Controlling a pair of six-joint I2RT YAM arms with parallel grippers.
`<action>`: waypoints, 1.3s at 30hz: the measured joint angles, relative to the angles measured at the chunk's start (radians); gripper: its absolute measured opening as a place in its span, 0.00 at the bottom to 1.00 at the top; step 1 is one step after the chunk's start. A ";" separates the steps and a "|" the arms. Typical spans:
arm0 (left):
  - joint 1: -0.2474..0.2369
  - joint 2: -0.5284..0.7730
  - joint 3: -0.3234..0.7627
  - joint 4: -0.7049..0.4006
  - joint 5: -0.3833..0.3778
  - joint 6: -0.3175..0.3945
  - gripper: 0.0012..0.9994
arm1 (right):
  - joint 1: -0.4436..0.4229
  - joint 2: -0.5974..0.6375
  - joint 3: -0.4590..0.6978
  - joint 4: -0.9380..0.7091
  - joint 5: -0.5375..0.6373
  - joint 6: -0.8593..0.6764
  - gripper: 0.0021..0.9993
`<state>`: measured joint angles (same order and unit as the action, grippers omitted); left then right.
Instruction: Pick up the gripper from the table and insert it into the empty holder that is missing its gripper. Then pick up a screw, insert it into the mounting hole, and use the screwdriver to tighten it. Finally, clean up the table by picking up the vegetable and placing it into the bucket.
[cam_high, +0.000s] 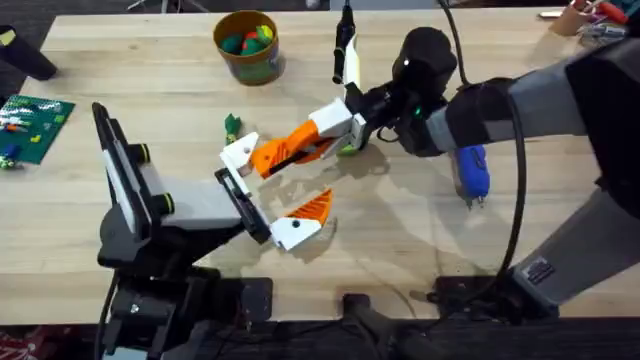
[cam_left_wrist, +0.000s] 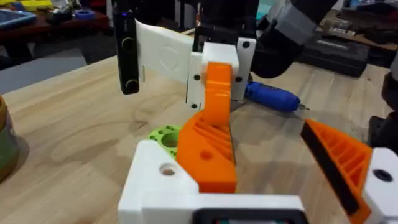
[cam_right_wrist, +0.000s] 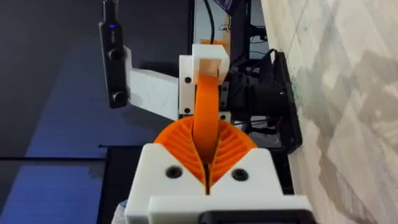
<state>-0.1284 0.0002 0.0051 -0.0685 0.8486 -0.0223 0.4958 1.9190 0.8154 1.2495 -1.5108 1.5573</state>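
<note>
- Table (cam_high: 150, 60): pale wood; carried everything listed below.
- Right arm (cam_high: 560, 100): reached across the middle from the lower right base.
- Left arm (cam_high: 170, 210): lay low at the lower left, serving as the fixture.
- Bucket (cam_high: 248, 45): stood at the far edge, well apart from the work.
- Screwdriver (cam_high: 470, 170): lay flat beside the right arm, untouched.
- Right gripper (cam_high: 335, 128): clenched on the gripper, pads pressed to both its flanks.
- Left gripper (cam_high: 272, 190): spread wide, grasping nothing; one finger already carried an orange pad.
- Gripper (cam_high: 285, 152): hung tilted in the air, its far end against the holder; whether fully seated could not be told.
- Holder (cam_high: 240, 155): ended the farther left finger.
- Vegetable (cam_high: 232, 125): sat on the wood just beyond the holder, not yet cleared.
- Mounting hole (cam_left_wrist: 166, 168): showed open, with no screw in it.
- Hazards, judged: could jam or ride skew if pushed at the present tilt; could drop out on release if not fully home; could leave the hole misaligned for the screw.
</note>
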 joint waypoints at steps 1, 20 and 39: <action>0.000 0.000 0.000 0.000 0.000 0.000 0.99 | 0.001 0.000 0.000 0.000 0.002 -0.002 0.02; 0.000 0.000 0.000 -0.001 0.000 -0.011 0.99 | 0.025 0.034 0.022 -0.001 0.048 -0.011 0.01; 0.000 0.000 0.000 -0.001 -0.003 -0.016 0.99 | 0.029 0.068 0.080 -0.060 0.048 -0.001 0.01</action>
<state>-0.1284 0.0002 0.0051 -0.0699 0.8455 -0.0378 0.5252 1.9868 0.8952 1.1899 -1.4623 1.5562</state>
